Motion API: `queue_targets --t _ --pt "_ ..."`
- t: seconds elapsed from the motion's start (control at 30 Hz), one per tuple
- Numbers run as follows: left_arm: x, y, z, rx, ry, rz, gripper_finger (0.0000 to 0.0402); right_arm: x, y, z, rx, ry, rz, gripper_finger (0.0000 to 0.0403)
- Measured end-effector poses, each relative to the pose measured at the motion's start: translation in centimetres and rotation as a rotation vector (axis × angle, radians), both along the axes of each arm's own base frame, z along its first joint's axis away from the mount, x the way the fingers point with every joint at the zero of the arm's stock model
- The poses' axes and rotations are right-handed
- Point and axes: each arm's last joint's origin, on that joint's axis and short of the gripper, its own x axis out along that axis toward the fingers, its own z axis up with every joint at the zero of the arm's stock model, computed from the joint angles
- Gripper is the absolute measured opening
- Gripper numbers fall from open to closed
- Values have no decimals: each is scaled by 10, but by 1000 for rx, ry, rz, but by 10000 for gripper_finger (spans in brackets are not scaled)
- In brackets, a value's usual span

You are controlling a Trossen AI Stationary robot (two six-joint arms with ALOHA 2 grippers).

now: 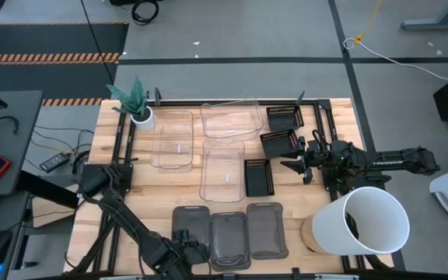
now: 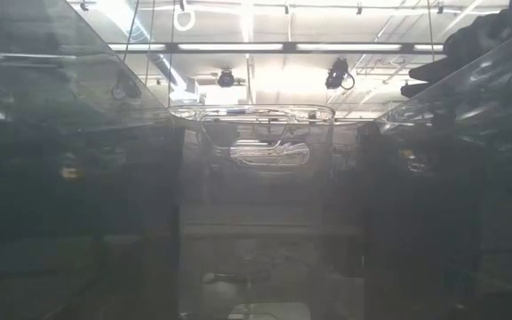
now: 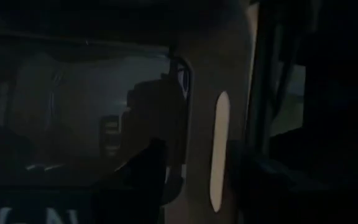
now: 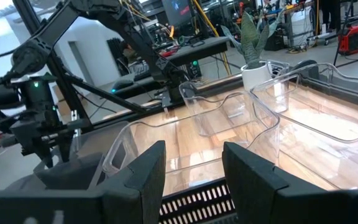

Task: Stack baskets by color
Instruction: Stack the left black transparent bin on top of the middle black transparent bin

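Note:
Three dark grey baskets (image 1: pixel 229 237) lie side by side on the table's near edge. Three clear baskets (image 1: pixel 222 171) rest flat at mid-table, and three black slotted baskets (image 1: pixel 278 144) lie to their right. My left gripper (image 1: pixel 187 247) points steeply down at the near end of the leftmost grey basket (image 1: pixel 190 222). It is open, and in the left wrist view its fingers (image 3: pixel 148 177) stand on either side of that basket's slotted wall (image 3: pixel 219 149). My right gripper (image 4: pixel 194 180) waits open and level above the black baskets.
A big white bucket (image 1: pixel 368 222) stands upright at the near right corner. A small white plant pot (image 1: pixel 141 117) stands at the far left. Dark frame rails (image 1: pixel 123 148) run along the table's left and right sides.

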Motion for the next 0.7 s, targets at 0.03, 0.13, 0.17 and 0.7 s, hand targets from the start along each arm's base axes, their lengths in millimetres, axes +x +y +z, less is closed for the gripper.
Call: queue_targets --t 0.03,0.13,0.17,0.7 --pt "0 0 -2 0 7 -1 173 0 0 0 0 1 0 165" --pt "1 0 -6 6 22 -2 168 0 0 0 0 0 0 165" --pt "0 0 -7 11 27 -2 164 0 0 0 0 0 0 165" --pt "-2 0 1 -61 69 -2 11 0 0 0 0 0 0 165"
